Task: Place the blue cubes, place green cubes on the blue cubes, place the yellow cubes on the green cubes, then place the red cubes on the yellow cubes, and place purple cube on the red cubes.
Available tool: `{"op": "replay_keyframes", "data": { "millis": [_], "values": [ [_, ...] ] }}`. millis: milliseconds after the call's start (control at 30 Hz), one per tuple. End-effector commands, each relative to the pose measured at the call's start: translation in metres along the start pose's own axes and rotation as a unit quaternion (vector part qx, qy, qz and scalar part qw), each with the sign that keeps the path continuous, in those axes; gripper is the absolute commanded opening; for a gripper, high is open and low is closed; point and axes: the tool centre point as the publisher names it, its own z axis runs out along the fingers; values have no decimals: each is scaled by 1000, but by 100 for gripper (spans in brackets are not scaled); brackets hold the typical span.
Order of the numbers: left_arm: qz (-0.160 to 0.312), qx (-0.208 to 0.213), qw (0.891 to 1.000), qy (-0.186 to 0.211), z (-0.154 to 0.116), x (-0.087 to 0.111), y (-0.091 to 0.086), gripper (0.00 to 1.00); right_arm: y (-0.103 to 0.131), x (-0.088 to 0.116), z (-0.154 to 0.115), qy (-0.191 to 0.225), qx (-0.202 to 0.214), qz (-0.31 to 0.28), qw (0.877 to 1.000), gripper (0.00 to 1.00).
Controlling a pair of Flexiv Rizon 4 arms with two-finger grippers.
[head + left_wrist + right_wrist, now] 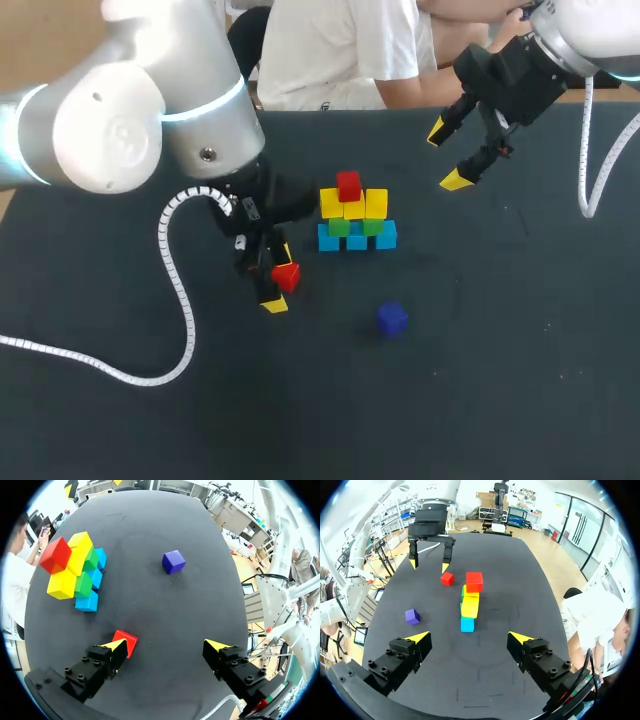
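Left wrist view: left gripper [166, 643] spread wide, gripping nothing; loose red cube [127, 641] lay just beside one fingertip [115, 644], probably next for the stack [62, 582]. Right gripper [448, 156] open, empty, stood off.

My table [500, 380] is matt black all over. The blue cubes [357, 240] are a light sky blue, the green cubes [340, 227] a grass green and the yellow cubes [331, 203] a bright lemon. The red cube on top [348, 185] is plain scarlet, and so is the loose red cube [286, 276]. The purple cube [392, 318] is a deep violet-blue. My left gripper [166, 645] and right gripper [469, 637] are black with bright yellow tips. My left arm [120, 110] is silver-grey and white, with a glowing pale-blue ring. Its cable [180, 290] is white and ribbed.
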Motion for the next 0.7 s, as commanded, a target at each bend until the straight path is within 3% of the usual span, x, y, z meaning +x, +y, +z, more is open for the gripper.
{"op": "replay_keyframes", "data": {
  "millis": [33, 467, 700],
  "values": [
    [-3, 4, 1000, 5, 1, 0, 8, 100, 0, 0, 0, -1, 0, 0, 1000, 100],
    [-19, 2, 1000, 8, 17, 7, 13, 100, 0, 0, 0, -1, 0, 0, 1000, 100],
    [-22, -13, 1000, 0, 12, 11, 18, 100, 0, 0, 0, -1, 0, 0, 1000, 100]
  ]
}}
